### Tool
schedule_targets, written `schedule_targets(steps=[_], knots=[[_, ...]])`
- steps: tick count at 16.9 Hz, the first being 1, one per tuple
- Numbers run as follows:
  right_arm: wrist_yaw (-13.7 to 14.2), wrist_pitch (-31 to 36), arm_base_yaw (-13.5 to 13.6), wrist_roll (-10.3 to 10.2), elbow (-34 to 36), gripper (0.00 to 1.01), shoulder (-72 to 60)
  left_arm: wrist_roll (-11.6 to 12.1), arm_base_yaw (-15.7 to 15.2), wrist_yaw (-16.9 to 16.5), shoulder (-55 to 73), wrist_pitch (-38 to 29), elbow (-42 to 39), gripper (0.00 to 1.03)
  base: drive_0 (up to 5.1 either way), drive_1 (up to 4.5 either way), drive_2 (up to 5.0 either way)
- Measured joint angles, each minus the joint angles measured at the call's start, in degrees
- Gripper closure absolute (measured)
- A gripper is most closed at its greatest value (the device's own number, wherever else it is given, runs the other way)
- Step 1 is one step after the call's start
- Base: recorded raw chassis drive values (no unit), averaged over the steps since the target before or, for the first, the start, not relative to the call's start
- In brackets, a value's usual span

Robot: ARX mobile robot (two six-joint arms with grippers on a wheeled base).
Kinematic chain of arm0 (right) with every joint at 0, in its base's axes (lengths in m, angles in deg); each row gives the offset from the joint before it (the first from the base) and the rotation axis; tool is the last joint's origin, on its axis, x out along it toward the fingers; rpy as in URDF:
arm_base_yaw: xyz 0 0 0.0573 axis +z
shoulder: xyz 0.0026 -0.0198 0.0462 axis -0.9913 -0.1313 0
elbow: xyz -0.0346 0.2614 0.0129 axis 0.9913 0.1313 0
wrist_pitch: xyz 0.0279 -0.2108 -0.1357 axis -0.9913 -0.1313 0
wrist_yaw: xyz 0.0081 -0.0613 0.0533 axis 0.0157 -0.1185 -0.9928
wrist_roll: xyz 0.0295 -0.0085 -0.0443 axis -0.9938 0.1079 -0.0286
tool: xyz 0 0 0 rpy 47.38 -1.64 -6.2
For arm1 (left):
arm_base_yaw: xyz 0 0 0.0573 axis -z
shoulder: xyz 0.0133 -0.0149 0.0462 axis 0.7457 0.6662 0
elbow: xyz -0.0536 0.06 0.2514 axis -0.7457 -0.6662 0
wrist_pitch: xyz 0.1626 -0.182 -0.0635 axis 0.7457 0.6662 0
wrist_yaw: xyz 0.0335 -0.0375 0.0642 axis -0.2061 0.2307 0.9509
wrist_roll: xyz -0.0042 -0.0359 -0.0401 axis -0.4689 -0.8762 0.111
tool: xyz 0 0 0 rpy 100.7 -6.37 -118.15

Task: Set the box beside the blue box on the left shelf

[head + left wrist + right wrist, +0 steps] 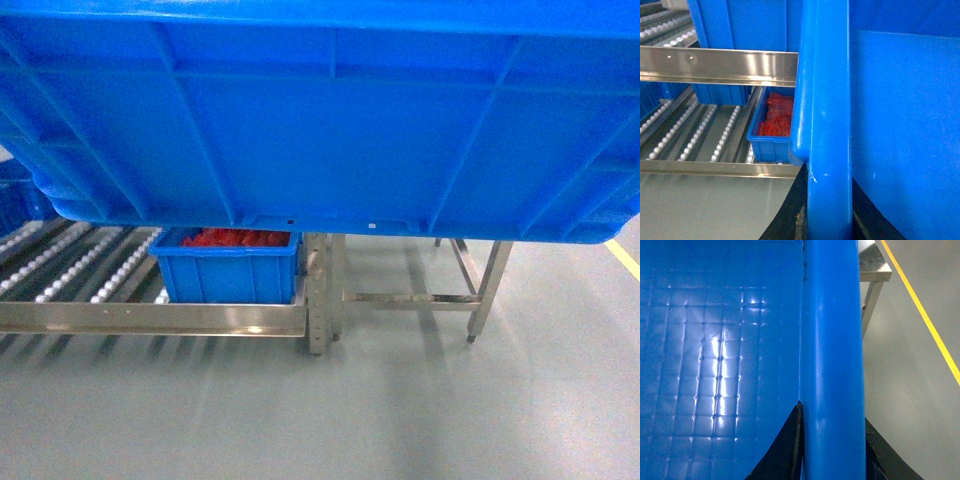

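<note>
1. The box [320, 110] fills the upper half of the head view, held in the air with its ribbed wall toward the camera. It hangs in front of and above the left shelf [150, 318], not yet on the rollers.
2. On the left shelf sits one smaller blue crate [228, 268] with red contents, at the right end of the roller tracks, against the steel upright post [318, 290].
3. Another blue bin [22, 195] shows at the far left edge of the head view, beyond the rollers.
4. To the right of the post stands a bare steel frame [470, 285] on the grey floor [400, 400]. A yellow floor line [622, 258] runs at the right edge.
5. The left wrist view alone shows a higher steel rail [715, 65] above the rollers and a tall blue crate [740, 30] behind it.
6. The left gripper [827, 220] straddles the box's thick rim, dark jaws on either side of it, closed on the rim.
7. The right wrist view alone shows the box's gridded inside floor. The right gripper [832, 455] likewise clamps the rim, one dark jaw on each side.
8. Count: two grippers, one held box, one red-filled crate.
</note>
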Motion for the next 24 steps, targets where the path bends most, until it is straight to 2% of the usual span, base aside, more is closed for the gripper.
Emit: schedule_targets(steps=[24], knots=[[0.1,0.0,0.0,0.0,0.0,0.81,0.0,0.0,0.0,0.0,0.0,-0.1,0.0,0.95,-5.0,2.41,2.4]])
